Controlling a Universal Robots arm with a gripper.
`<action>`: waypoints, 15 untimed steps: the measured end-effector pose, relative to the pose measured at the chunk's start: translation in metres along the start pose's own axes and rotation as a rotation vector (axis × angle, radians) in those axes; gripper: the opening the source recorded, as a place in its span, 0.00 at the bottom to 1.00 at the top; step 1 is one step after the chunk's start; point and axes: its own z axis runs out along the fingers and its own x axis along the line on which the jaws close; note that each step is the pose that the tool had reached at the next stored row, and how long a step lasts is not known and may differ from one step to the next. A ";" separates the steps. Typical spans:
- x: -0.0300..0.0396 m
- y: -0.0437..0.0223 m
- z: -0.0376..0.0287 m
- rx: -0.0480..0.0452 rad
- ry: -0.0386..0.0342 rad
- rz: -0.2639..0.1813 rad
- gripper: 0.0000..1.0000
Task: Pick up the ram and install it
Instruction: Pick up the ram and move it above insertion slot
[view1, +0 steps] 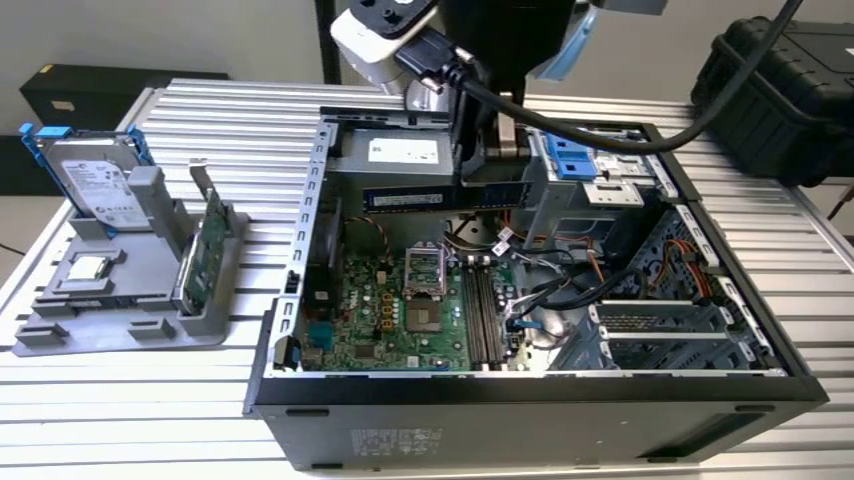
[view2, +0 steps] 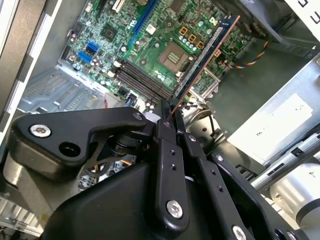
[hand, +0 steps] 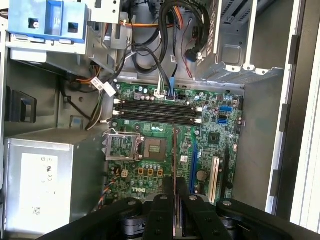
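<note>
The ram (view1: 416, 199), a thin blue-green stick with a white label, hangs level above the open computer case (view1: 534, 385), over the motherboard (view1: 387, 310). My gripper (view1: 498, 186) is shut on it near its middle. In the second wrist view the ram (view2: 205, 55) sticks out from between the black fingers (view2: 163, 131), slanting over the board. In the first wrist view the ram (hand: 174, 155) shows edge-on as a thin line above the gripper (hand: 174, 199). The long black memory slots (hand: 157, 111) (view1: 483, 310) lie below, apart from the stick.
A grey holder (view1: 120, 320) at the exterior view's left carries a silver hard drive with blue rails (view1: 94, 180) and a green card (view1: 200, 255). Inside the case are a power supply (view1: 400, 150), a blue drive cage (view1: 574, 160) and loose cables (view1: 561, 285). A black box (view1: 787, 90) stands behind.
</note>
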 end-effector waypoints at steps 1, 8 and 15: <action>-0.0001 0.0011 0.0000 0.0000 0.0000 0.000 0.00; -0.0007 0.0088 0.0000 0.0000 0.0000 0.000 0.00; -0.0012 0.0159 0.0000 0.0000 0.0000 0.000 0.00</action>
